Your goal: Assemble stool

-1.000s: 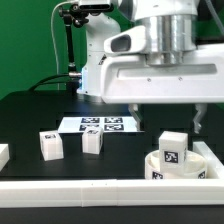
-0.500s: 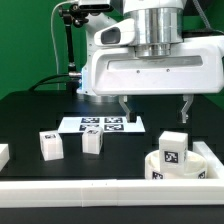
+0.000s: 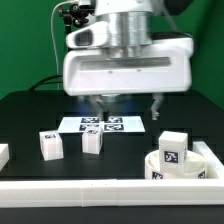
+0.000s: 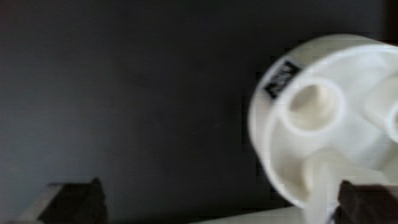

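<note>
The round white seat lies at the front on the exterior view's right, with one tagged leg standing upright on it. Two more white legs stand on the black table to the exterior view's left. My gripper hangs open and empty above the table, to the exterior view's left of the seat. In the wrist view the seat shows blurred, with round holes in its face, and the gripper holds nothing between its dark fingertips.
The marker board lies flat behind the gripper. A long white border rail runs along the front edge. A small white piece shows at the exterior view's left edge. A green wall and a camera stand are behind.
The gripper has moved to the exterior view's left, away from above the seat to above the bare table beside it, and stayed open. The stool parts have not moved.
</note>
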Tool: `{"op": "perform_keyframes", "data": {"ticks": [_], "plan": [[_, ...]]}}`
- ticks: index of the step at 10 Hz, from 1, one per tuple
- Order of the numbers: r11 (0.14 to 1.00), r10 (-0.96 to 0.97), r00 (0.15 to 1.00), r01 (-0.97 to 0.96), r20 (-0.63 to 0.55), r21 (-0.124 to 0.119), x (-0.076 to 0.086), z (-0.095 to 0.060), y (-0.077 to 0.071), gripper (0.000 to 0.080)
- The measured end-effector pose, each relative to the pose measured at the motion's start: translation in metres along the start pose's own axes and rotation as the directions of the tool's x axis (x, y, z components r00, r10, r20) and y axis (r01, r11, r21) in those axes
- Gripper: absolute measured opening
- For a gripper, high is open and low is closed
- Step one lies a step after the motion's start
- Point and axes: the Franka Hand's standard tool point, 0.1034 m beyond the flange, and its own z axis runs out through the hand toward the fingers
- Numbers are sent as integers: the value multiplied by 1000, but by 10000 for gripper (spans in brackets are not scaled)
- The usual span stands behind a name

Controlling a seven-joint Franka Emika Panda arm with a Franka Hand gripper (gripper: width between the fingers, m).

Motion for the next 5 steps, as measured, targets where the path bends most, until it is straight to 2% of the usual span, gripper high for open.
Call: {"op": "perform_keyframes", "data": {"ticks": [1,3,5], "plan": [[1000,-4,1000,4,5,3,-2,-1,20,649],[1000,7,1000,-7,11,9,-2,2,45,649],[1000,-5,1000,5,12,10,-3,2,39,649]]}}
